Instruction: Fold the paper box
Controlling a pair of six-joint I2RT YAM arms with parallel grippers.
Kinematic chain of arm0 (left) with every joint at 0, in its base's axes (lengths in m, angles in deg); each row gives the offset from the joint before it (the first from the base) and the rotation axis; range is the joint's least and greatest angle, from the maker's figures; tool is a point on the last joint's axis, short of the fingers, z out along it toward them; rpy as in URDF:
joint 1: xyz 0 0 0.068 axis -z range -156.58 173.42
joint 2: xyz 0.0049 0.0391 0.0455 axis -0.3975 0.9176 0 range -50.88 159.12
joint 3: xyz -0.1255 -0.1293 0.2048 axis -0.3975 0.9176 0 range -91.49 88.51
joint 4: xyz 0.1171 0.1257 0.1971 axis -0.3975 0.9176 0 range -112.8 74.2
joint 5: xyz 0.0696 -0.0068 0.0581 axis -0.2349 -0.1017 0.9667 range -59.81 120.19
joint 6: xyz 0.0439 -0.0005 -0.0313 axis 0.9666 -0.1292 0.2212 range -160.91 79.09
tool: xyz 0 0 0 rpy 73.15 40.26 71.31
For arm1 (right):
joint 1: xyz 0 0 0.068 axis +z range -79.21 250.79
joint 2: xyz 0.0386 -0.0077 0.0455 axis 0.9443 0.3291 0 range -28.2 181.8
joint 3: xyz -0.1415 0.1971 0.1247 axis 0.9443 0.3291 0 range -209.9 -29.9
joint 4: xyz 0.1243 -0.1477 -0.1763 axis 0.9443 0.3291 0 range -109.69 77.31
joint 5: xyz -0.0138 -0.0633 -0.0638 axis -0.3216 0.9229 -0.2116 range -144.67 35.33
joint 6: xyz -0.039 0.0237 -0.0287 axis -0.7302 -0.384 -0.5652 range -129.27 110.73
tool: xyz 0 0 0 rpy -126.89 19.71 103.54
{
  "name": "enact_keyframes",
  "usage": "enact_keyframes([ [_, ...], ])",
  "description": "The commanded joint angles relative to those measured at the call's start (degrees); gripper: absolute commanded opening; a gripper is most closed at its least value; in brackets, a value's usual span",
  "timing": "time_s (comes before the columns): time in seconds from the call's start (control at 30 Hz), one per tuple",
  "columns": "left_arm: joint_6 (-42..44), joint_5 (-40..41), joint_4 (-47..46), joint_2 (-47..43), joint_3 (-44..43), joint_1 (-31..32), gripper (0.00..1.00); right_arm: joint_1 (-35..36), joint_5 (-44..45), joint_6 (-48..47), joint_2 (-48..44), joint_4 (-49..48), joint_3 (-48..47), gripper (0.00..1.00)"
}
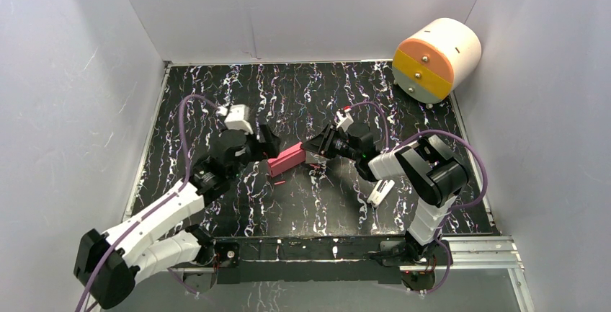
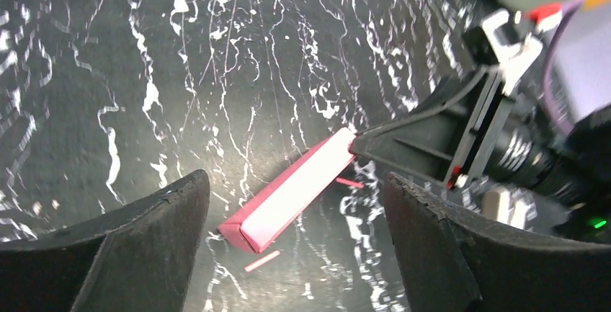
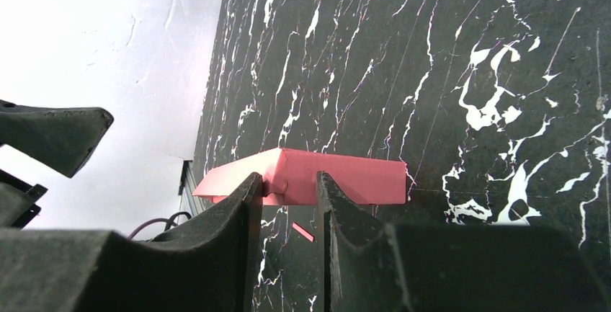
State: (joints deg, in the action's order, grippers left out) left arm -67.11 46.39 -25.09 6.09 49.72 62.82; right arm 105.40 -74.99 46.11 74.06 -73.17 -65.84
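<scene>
**Tabletop** [image 1: 216,96]: a black slab veined in white, seen from above. Between your left claw [image 1: 273,146] and right claw [image 1: 308,150] is the pink-red paper box [image 1: 286,159]. Whether its free end rests on the slab cannot be told. One pink sliver [image 2: 261,260] lies flat just before your left claw, and a second sliver [image 2: 349,182] lies under the right claw's tip. To the right of the right claw, beside its arm, lies a small white clip [image 1: 380,192]. Well beyond that claw, a white-and-orange cylinder [image 1: 436,60] stands at the slab's far corner.

1 paper box [image 1: 286,159], 1 white-orange cyl. [image 1: 436,58], 1 white clip [image 1: 380,192], maybe 2 tiny pink scraps [image 2: 261,260]
</scene>
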Motion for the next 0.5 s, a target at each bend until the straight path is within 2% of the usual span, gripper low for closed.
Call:
enact_keyframes([
  [0.0, -21.96, 1.67, 3.11, -5.62, 4.99, -4.47, 0.86, 0.55, 2.0, -3.87, 1.89, 12.07, 0.75, 0.26],
  [0.2, -34.02, -10.02, -2.72, -8.93, 12.35, -12.06, 0.86, 0.63, 1.91, -3.92, 1.7, 12.34, 0.58, 0.26],
  [0.33, -39.25, -12.21, -6.31, -10.39, 16.89, -12.88, 0.84, 0.63, 1.67, -3.95, 1.65, 12.43, 0.15, 0.27],
  [0.47, -42.28, -14.11, -11.57, -11.69, 21.51, -13.19, 0.77, 0.63, 1.59, -4.15, 1.42, 12.82, -0.13, 0.27],
])
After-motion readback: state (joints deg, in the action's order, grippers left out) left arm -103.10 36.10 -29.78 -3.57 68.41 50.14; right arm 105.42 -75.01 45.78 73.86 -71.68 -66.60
